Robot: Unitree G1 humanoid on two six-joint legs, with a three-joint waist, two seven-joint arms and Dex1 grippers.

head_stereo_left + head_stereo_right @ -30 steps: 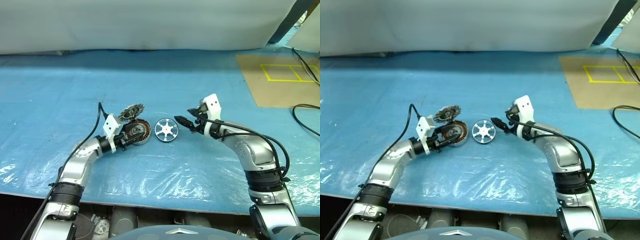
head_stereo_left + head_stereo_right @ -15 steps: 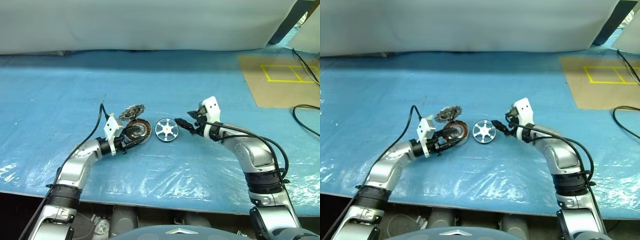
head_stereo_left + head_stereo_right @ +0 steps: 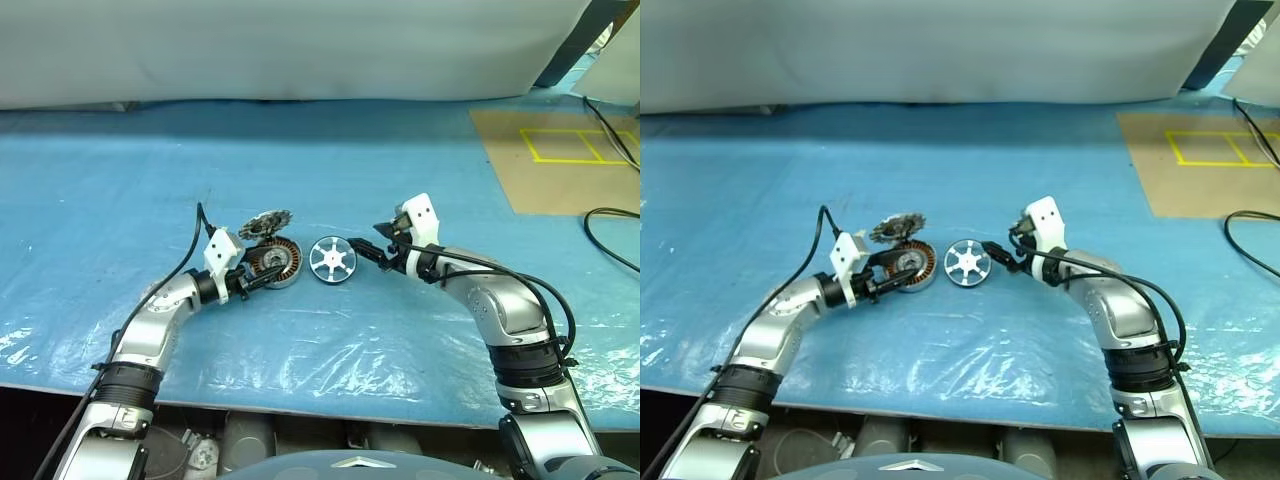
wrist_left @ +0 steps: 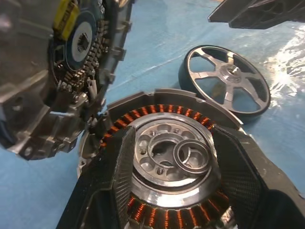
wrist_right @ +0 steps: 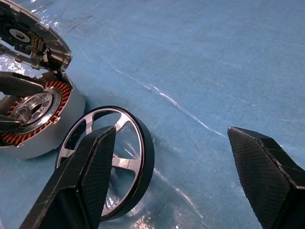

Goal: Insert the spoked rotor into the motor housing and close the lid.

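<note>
We find the surface (image 3: 420,140) covered by a blue sheet under clear plastic film, with all three task parts grouped near its middle.

Nearest us, the left end effector (image 3: 262,277) reaches in from the left, its two black fingers (image 4: 119,167) straddling the motor housing (image 3: 277,263). In the left wrist view the fingers stand on either side of the copper windings; we judge them a loose bracket on the housing, not a firm clamp, and cannot confirm contact. The housing lies flat with its open face up, and no rotor sits in it.

Just right of the housing, apart from it, the spoked rotor (image 3: 332,259) lies on the film. The right end effector (image 3: 368,248) comes in from the right with jaws spread wide and empty; one finger (image 5: 86,176) stands over the rotor's rim, the other well clear of it. We judge it poised for a grasp not yet made.

Just beyond the housing, the lid (image 3: 263,223) stands tilted up at the far-left edge, finned face showing, so the housing is open.

Progress: no step is complete. Insertion of the rotor and closing of the lid both remain.

Markings: a yellow patch shows on the lid's inner face, but we can read no writing or brand on it. Yellow tape outlines mark a brown board (image 3: 560,170) at the far right.
</note>
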